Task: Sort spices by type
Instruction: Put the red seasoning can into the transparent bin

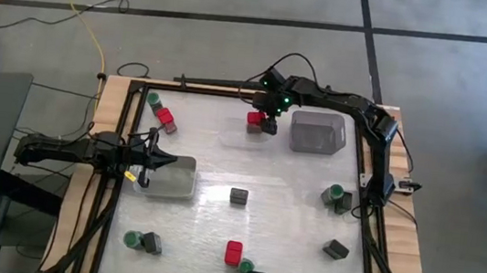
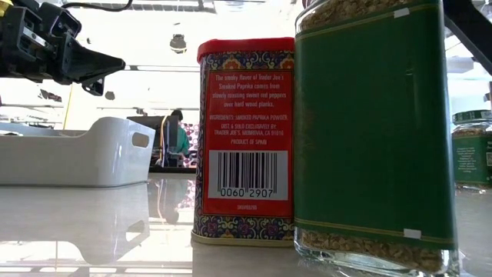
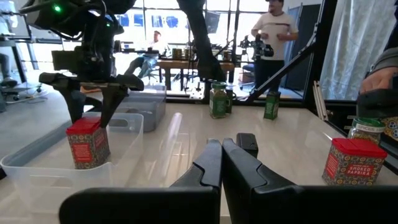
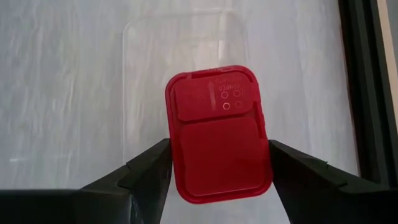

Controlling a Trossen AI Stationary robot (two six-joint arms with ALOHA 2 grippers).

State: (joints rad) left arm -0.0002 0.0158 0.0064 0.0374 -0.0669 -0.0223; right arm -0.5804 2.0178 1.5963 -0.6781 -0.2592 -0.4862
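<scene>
Right pincer hanging at the far side of the desk, fingers spread on either side of a red tin and pressed against its sides, directly above the clear tray. Left pincer waiting closed over the white tray at the left edge, gripping nothing. Spreading outward across the desk: a grey bin just beside the right pincer; a green-lidded jar touching a second red tin at the far left; a dark tin standing alone mid-desk; a third red tin beside a jar at the near edge.
</scene>
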